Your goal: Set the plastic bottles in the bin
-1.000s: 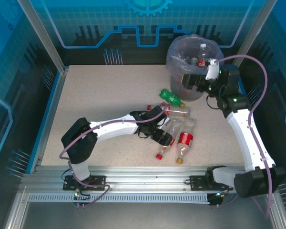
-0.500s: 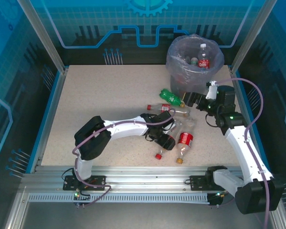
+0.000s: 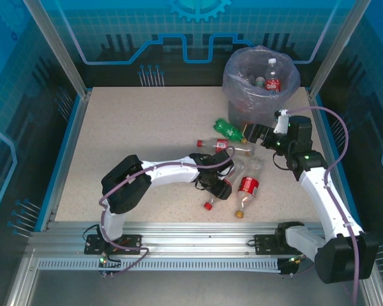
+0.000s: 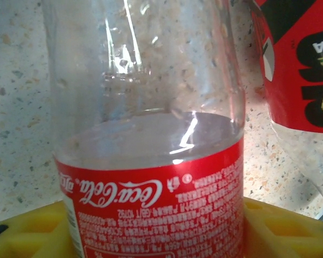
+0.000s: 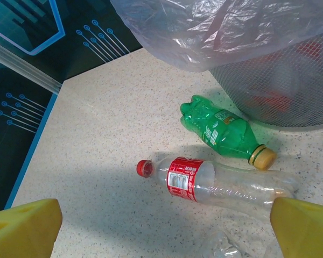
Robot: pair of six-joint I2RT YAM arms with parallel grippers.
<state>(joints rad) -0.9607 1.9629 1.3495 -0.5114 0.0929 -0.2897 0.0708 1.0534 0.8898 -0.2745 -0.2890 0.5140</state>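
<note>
1. Gripping a red-labelled bottle (image 4: 151, 161) that lies on the worktop (image 3: 147, 127), my left claw (image 3: 218, 183) is clenched on it, pads (image 4: 21, 236) against both sides of the label. The thin plastic will likely buckle, so I'd squeeze only firmly enough to hold it.
2. I should lift straight up before swinging, because another red bottle (image 4: 296, 64) lies just beside this claw on its right.
3. The bin (image 3: 233, 80) stands well beyond and to the right of my left claw.
4. My right claw (image 5: 162, 226) hangs spread wide and empty above a red-capped bottle (image 5: 215, 185). A green bottle (image 5: 220, 131) lies beyond it, near the bin's foot. That arm sits across my likely path.
</note>
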